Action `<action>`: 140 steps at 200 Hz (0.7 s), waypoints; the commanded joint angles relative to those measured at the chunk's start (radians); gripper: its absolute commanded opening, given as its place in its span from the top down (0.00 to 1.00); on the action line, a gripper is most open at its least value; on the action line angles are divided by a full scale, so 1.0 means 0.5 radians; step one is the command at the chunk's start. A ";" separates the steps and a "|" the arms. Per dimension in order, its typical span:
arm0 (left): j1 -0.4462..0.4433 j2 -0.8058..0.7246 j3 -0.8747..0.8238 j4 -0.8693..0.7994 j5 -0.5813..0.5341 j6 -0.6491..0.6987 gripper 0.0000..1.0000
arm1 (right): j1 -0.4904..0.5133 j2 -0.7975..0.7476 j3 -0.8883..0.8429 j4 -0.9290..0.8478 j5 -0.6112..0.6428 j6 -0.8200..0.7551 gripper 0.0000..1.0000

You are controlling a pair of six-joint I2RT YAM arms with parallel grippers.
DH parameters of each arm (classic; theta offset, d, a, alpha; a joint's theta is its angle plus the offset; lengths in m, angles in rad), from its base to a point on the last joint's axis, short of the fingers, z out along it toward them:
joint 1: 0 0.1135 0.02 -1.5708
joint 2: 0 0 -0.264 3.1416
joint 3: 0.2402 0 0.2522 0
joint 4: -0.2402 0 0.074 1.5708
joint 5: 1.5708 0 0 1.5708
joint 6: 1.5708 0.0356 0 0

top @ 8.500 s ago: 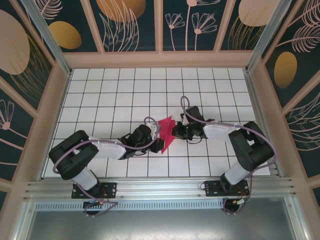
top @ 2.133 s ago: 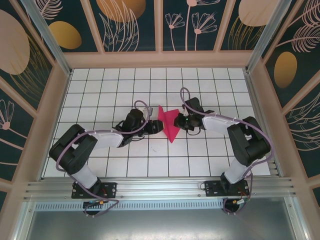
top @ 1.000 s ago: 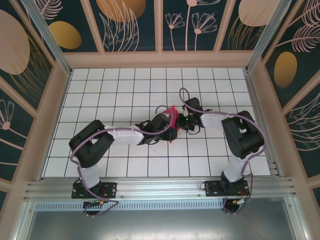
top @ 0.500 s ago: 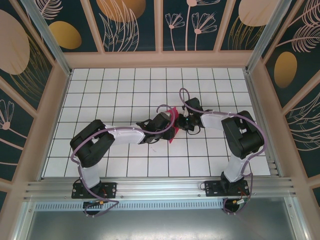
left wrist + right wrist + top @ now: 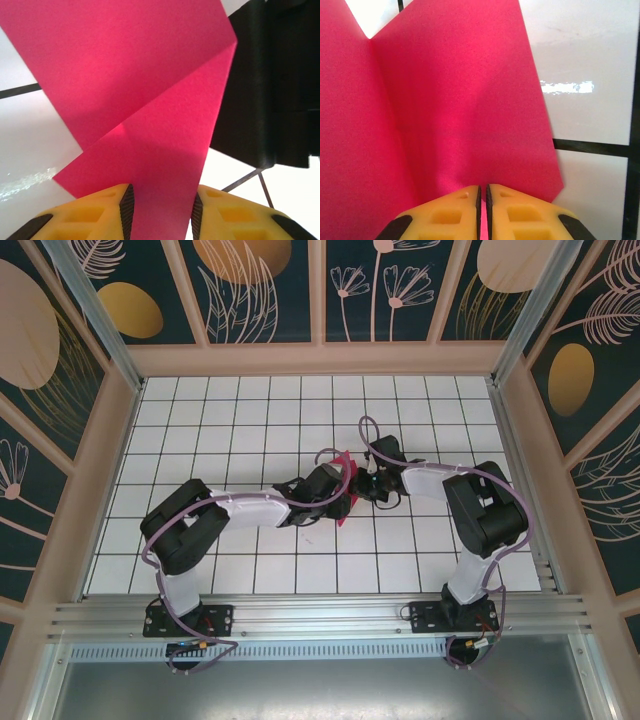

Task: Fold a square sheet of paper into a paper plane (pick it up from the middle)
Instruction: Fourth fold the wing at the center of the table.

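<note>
Right wrist view, my right pincer [image 5: 482, 191] clamped tight on creased magenta-pink square paper sheet [image 5: 460, 100], left pincer [image 5: 162, 196] half-open around it, grip unclear.

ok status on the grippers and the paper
Right gripper shut on the creased magenta-pink paper sheet. Left gripper part open, astride the same sheet. Sheet folded, not yet a plane. Both grippers crowded close at mid table.

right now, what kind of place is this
Likely a robot test cell, not a home: a gridded white table boxed in by leaf-print panels, with a left arm and right arm bolted to a metal rail at its near edge.
</note>
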 commanded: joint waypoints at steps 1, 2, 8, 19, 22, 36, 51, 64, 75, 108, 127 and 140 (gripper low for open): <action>-0.009 0.058 0.064 0.009 0.033 0.019 0.65 | -0.012 0.030 -0.022 0.005 -0.037 0.020 0.85; -0.008 0.059 0.065 0.012 0.033 0.017 0.65 | -0.013 0.032 -0.022 0.005 -0.039 0.020 0.85; -0.009 0.061 0.066 0.022 0.034 0.016 0.66 | -0.012 0.030 -0.020 0.006 -0.039 0.023 0.85; -0.009 0.067 0.069 0.023 0.033 0.015 0.68 | -0.013 0.030 -0.021 0.010 -0.046 0.023 0.85; -0.007 0.070 0.070 0.020 0.031 0.016 0.68 | -0.012 0.027 -0.022 0.012 -0.046 0.023 0.85; -0.009 0.080 0.080 0.011 0.029 0.015 0.71 | -0.012 0.028 -0.019 0.013 -0.051 0.026 0.85; -0.007 0.080 0.080 0.022 0.037 0.021 0.74 | -0.013 0.016 -0.020 0.016 -0.069 0.026 0.85; -0.008 0.084 0.089 0.018 0.040 0.039 0.79 | -0.014 -0.010 -0.019 0.019 -0.069 0.029 0.85; -0.008 0.092 0.101 0.004 0.040 0.060 0.82 | -0.020 -0.045 -0.015 0.018 -0.078 0.029 0.85; -0.009 0.087 0.105 -0.019 0.039 0.089 0.87 | -0.064 -0.129 -0.009 -0.035 -0.024 0.006 0.84; -0.007 0.084 0.102 -0.023 0.043 0.104 0.89 | -0.107 -0.141 -0.021 -0.059 0.021 -0.015 0.84; -0.008 0.082 0.109 -0.043 0.044 0.115 0.89 | -0.135 -0.131 -0.029 -0.055 0.017 -0.040 0.84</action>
